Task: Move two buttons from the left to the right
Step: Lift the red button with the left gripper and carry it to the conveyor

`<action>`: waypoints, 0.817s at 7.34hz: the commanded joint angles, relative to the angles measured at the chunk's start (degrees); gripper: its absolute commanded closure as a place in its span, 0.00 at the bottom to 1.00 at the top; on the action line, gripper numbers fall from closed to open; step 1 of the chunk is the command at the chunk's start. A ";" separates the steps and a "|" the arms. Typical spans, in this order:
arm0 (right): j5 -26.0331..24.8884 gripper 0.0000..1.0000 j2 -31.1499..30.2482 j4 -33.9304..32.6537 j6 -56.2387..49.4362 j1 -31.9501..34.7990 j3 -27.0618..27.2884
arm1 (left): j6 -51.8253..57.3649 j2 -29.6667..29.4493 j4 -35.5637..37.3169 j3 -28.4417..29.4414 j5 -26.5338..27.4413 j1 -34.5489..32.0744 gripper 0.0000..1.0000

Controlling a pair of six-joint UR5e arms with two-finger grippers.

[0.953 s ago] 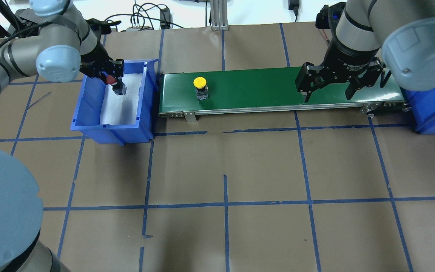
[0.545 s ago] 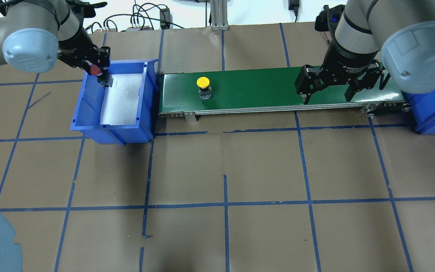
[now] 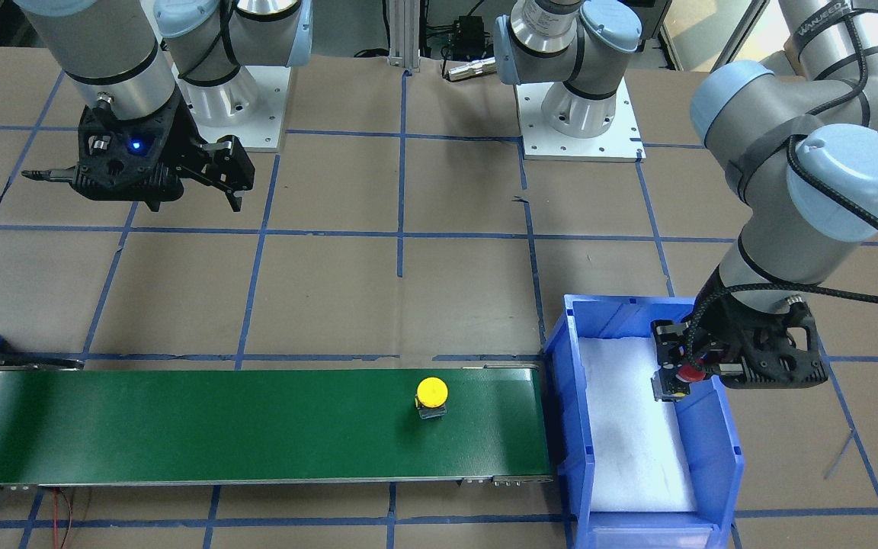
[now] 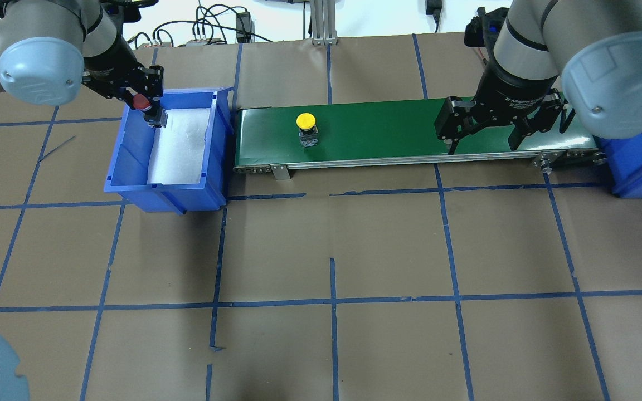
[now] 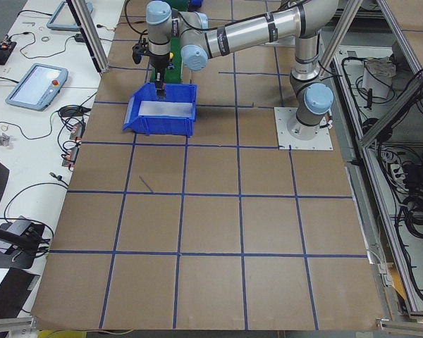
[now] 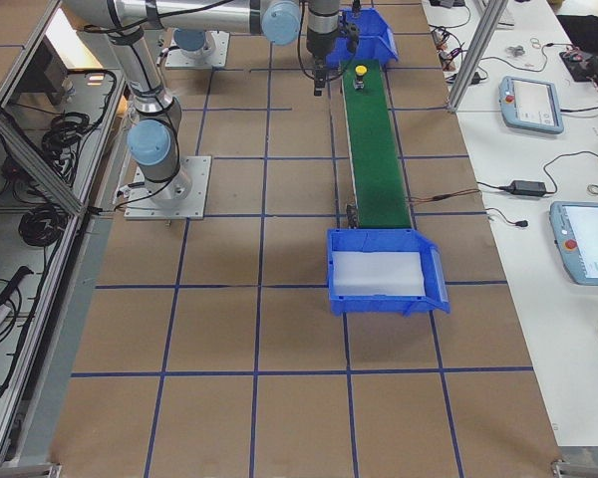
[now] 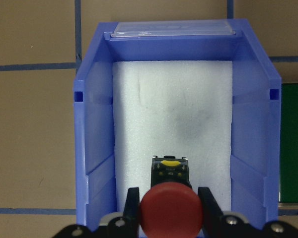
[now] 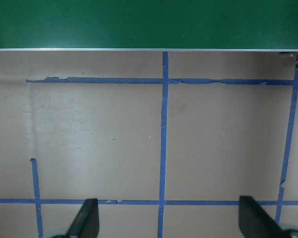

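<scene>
So we've got the big brown-paper bench (image 4: pixel 332 245) with its blue tape grid. The long green conveyor belt (image 4: pixel 388 133) runs across the far side of it. A blue bin (image 4: pixel 131 161) lined with white foam sits right at the belt's left end, and a second blue bin (image 4: pixel 633 167) sits at the right end. The right gripper (image 4: pixel 484 146) hangs over the bench in front of the belt, toward the right end. Its fingers (image 8: pixel 87 220) are spread wide with nothing between them, just bare bench below in the wrist view. The left gripper (image 3: pixel 675 372) is over the far-left corner of the left bin, and its fingers (image 7: pixel 132 201) are clamped on either side of the red button (image 7: pixel 171 214), just under the cap. That button is held up above the foam. The yellow button (image 4: pixel 306 123) stands upright on the belt by itself, near the left bin end and well apart from both grippers.
</scene>
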 commanded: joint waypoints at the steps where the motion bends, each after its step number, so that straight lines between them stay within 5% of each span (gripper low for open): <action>1: 0.09 0.00 0.00 -0.04 0.00 0.03 0.03 | -9.01 -0.37 0.52 0.42 -0.13 -5.92 0.64; 6: 0.00 0.00 -0.09 0.05 0.00 0.03 0.03 | -19.96 -2.40 0.87 0.51 -0.39 -14.13 0.65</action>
